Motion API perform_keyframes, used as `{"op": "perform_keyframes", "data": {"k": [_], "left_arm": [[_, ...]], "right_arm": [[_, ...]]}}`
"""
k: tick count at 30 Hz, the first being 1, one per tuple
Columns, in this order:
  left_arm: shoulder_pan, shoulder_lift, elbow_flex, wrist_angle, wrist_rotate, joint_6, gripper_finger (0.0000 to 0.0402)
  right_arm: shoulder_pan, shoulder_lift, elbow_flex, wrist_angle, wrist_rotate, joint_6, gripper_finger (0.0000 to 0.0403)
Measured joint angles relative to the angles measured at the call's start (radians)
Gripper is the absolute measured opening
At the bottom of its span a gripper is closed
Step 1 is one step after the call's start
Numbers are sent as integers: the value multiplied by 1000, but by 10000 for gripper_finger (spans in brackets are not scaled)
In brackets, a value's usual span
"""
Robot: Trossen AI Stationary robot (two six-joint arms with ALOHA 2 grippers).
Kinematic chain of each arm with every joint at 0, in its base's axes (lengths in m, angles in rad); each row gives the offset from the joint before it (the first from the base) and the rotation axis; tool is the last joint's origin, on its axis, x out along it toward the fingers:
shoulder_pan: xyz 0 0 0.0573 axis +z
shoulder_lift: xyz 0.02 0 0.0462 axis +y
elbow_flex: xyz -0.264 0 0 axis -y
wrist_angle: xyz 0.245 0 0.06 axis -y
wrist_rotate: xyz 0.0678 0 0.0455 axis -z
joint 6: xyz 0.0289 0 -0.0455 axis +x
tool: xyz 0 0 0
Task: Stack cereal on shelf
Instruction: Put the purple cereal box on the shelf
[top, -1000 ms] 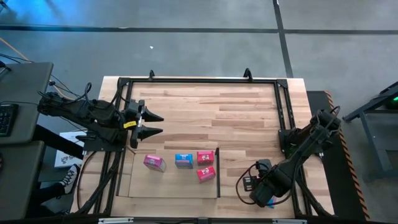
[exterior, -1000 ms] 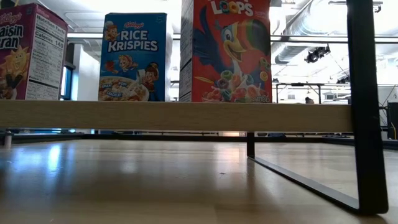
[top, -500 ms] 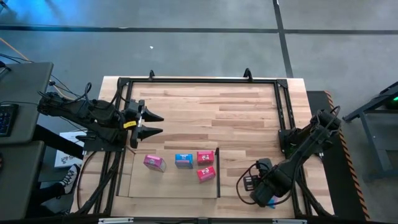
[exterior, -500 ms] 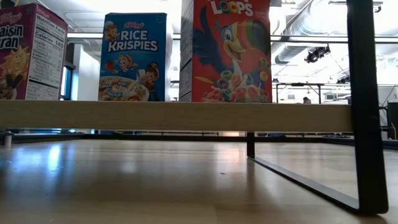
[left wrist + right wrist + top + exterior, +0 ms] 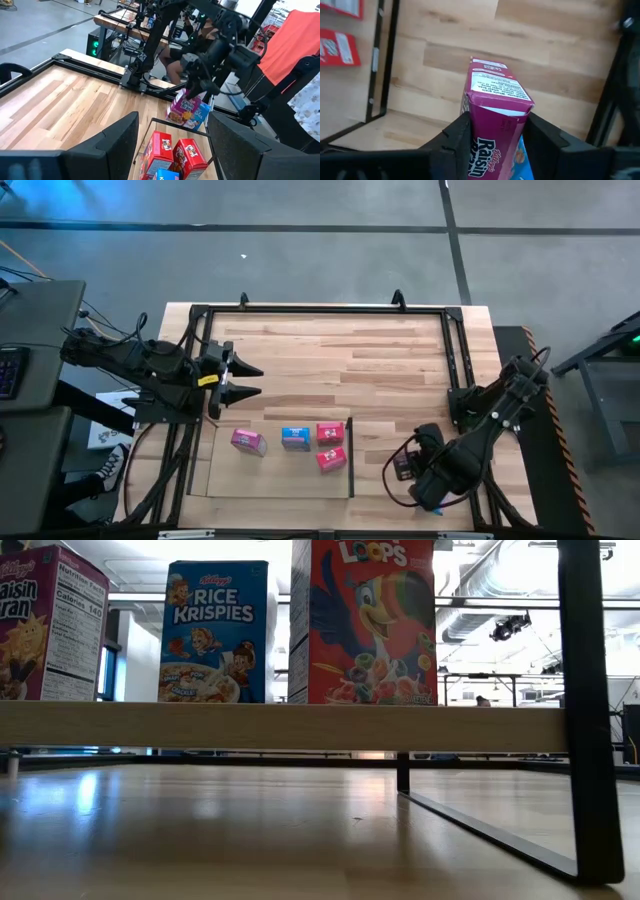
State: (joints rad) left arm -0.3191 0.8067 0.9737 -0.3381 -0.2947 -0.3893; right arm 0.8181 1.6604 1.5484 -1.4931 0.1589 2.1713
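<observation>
My right gripper (image 5: pixel 492 132) is closed around a purple cereal box (image 5: pixel 496 117), long axis roughly upright, just outside the shelf (image 5: pixel 225 480) wall, while my left gripper (image 5: pixel 250 378) waits open beyond the shelf's far edge.

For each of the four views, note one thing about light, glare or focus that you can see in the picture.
High view: even light, cool blue glow at the top left corner. Low view: bright backlight behind the cereal boxes, sheen on the tabletop. Left wrist view: its own fingers loom dark and soft. Right wrist view: the Raisin Bran box close, its lower print blurred.
</observation>
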Motion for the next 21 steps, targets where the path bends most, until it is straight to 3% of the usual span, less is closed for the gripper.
{"op": "perform_keyframes", "data": {"k": [8,21], "left_arm": [[0,0,0,0,0,-1,229],[0,0,0,0,0,-1,229]], "right_arm": [[-6,-28,96,-77,126,-48,130],[-14,-120,100,-78,385,-51,130]]}}
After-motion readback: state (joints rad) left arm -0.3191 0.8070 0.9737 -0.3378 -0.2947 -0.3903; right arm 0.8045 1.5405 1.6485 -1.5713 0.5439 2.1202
